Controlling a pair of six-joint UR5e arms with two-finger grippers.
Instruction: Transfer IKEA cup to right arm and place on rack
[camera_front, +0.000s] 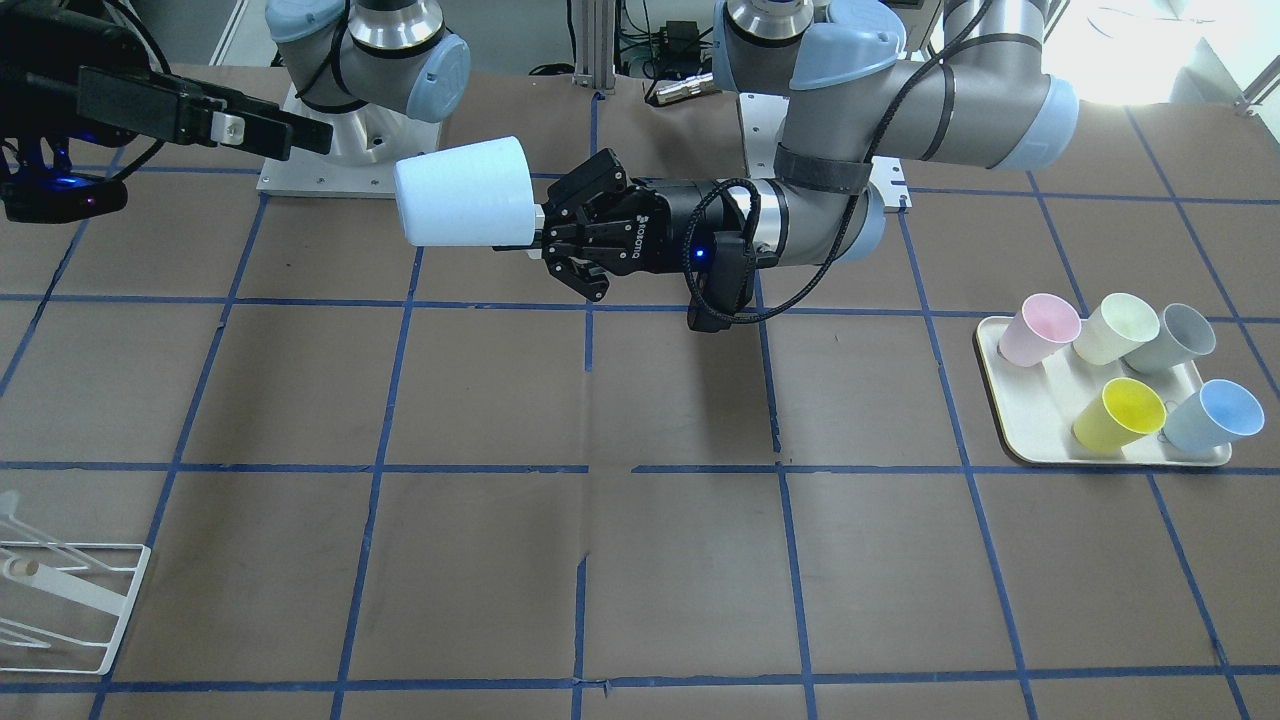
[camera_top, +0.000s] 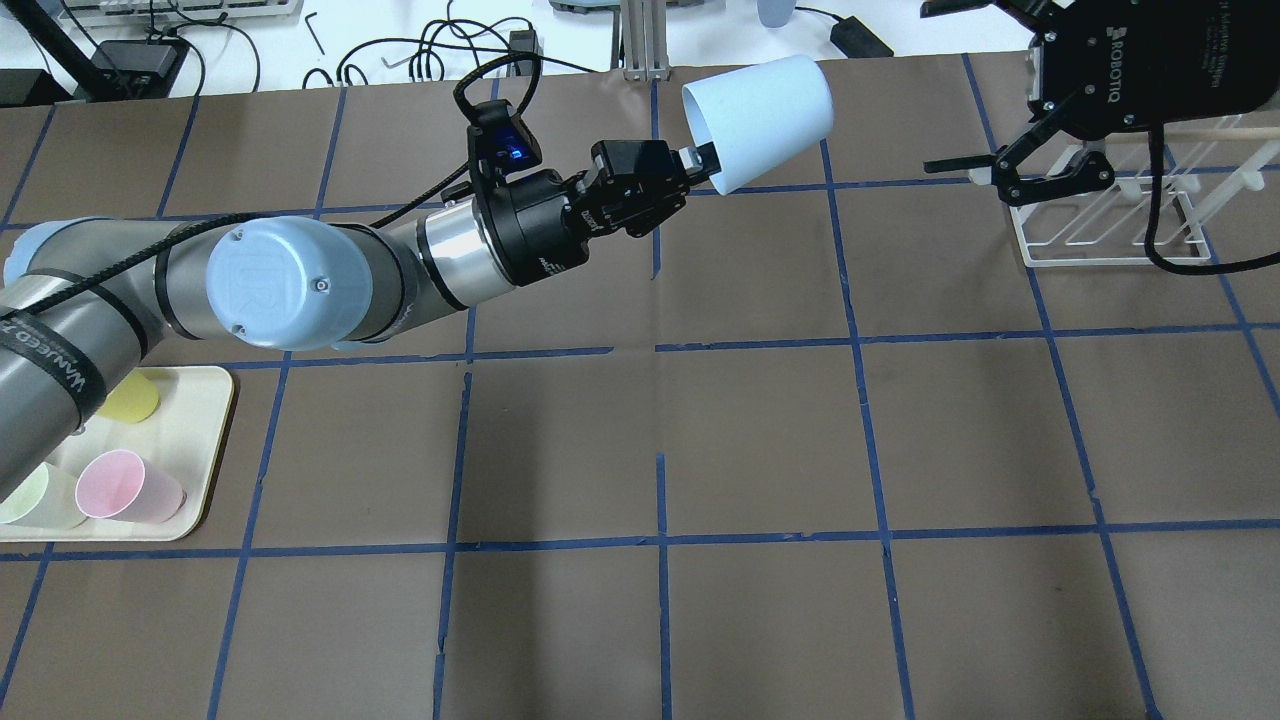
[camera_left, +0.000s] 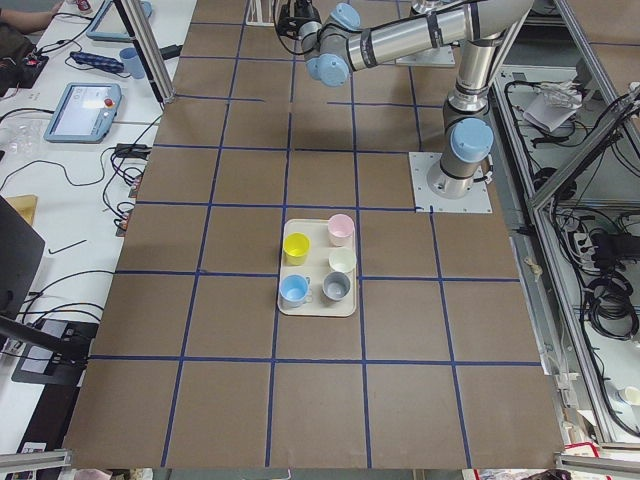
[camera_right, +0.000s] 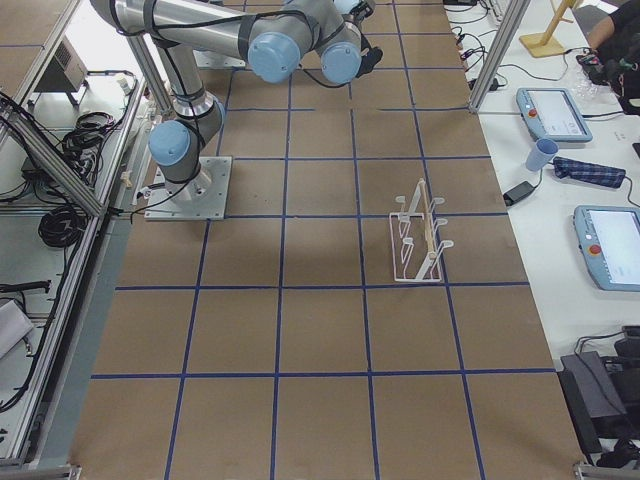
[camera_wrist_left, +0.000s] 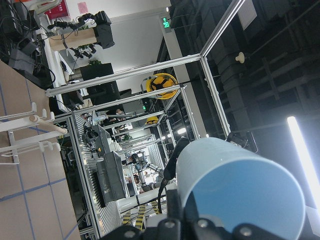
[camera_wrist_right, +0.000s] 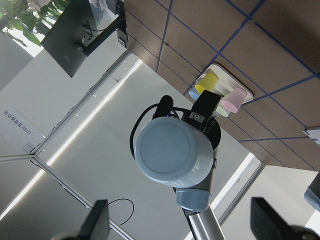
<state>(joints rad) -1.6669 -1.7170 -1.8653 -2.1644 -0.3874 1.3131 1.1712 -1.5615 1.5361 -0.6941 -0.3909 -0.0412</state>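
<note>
My left gripper (camera_top: 700, 160) is shut on the rim of the pale blue IKEA cup (camera_top: 765, 120) and holds it level, high above the table, base pointing at my right gripper. The front view shows the same grip (camera_front: 535, 235) on the cup (camera_front: 465, 190). My right gripper (camera_top: 945, 85) is open and empty, a short gap from the cup's base. In the right wrist view the cup's round base (camera_wrist_right: 170, 150) sits centred between my open fingers (camera_wrist_right: 97, 217). The white wire rack (camera_top: 1110, 220) stands under my right gripper, also in the front view (camera_front: 60, 590).
A cream tray (camera_front: 1040, 430) near my left arm's base carries several cups, among them a second pale blue one (camera_front: 1215, 415), a yellow one (camera_front: 1120, 412) and a pink one (camera_front: 1040, 330). Cables and devices lie beyond the table's far edge (camera_top: 450, 40).
</note>
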